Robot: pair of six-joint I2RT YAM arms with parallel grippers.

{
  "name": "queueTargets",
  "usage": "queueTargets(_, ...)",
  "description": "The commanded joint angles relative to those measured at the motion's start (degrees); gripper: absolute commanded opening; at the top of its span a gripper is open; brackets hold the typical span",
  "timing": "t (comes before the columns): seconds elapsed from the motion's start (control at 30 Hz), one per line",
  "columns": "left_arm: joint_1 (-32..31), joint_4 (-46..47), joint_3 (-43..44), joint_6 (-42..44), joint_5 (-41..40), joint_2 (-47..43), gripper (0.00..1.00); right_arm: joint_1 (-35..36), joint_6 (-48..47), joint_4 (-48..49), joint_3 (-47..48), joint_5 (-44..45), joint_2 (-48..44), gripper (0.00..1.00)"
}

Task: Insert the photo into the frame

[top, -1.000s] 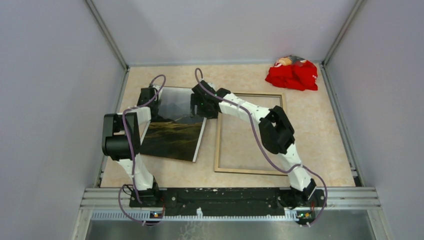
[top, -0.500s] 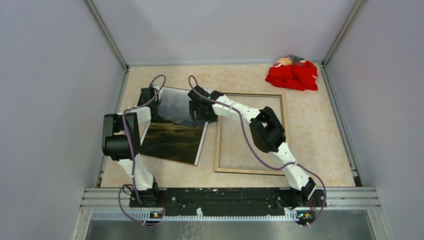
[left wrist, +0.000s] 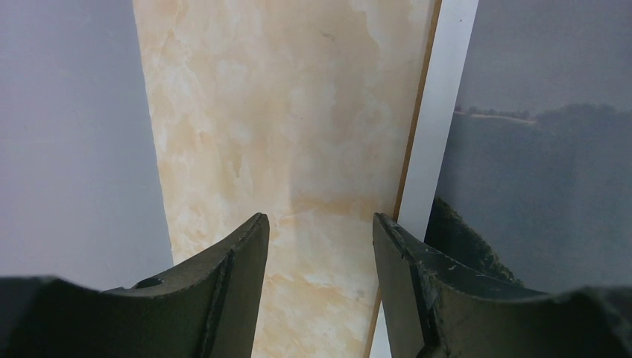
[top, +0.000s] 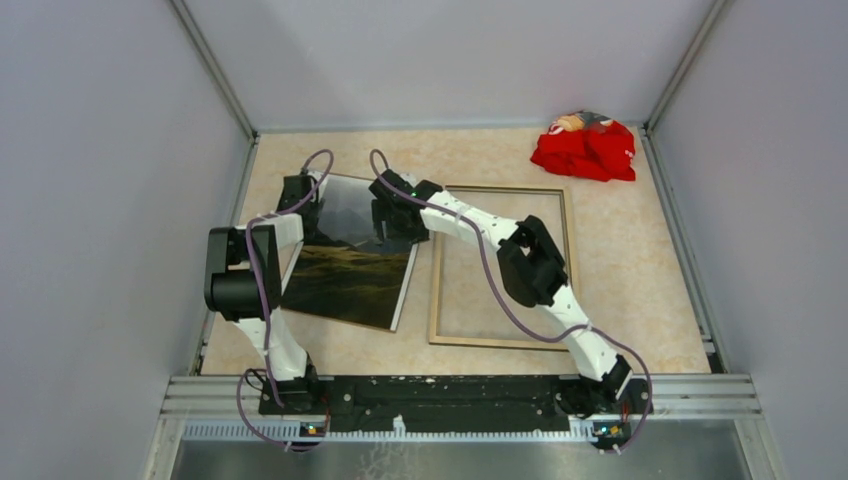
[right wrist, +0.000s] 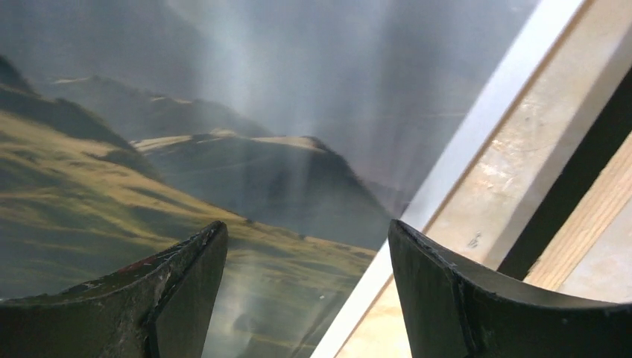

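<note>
Since right gripper [right wrist: 305, 227] is above photo [top: 350, 275] far-right edge, both grippers flank it, jaws spread, empty; left gripper [left wrist: 320, 224] at left edge; lift pending.

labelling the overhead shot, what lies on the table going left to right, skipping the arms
photo → frame → red cloth
</note>
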Motion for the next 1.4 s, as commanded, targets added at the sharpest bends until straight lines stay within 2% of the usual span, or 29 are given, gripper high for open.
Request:
queueTargets(0.0, -1.8, -6.3, -2.0, -1.4, 4.8, 2.7, 0.61, 2.2, -1.0, 1.2, 4.5, 0.9, 0.0, 0.78)
queueTargets(0.3, -1.9, -6.7, -1.7, -1.3, 4.7, 2.7, 0.61, 2.2, -0.3, -0.8, 4.2, 2.6, -0.7, 0.80)
queueTargets(0.5, 1.5, -11.6, 3.4, -3.1, 8.7, 1.9, 0.61, -1.4, 4.2, 8.0, -12.1, -0.6, -7.8, 0.81)
queueTargets(0.6, 2.0, -12.3, 5.1, -2.5, 8.6, 0.7, 0.61, -2.6, 5.5, 10.4, -16.2, -1.8, -9.4, 0.81)
queueTargets(1.0, 1.2, -14.2, 9.4, -3.7, 9.3, 2.0, 0.62, -5.7, 6.6, 11.5, -20.1, -2.4, -10.9, 0.82)
queueTargets(1.37, -4.9, -10.7, 8.0, -3.8, 4.0, 3.2, 0.62, -8.8, 5.4, 9.2, -17.2, 0.3, -7.7, 0.83)
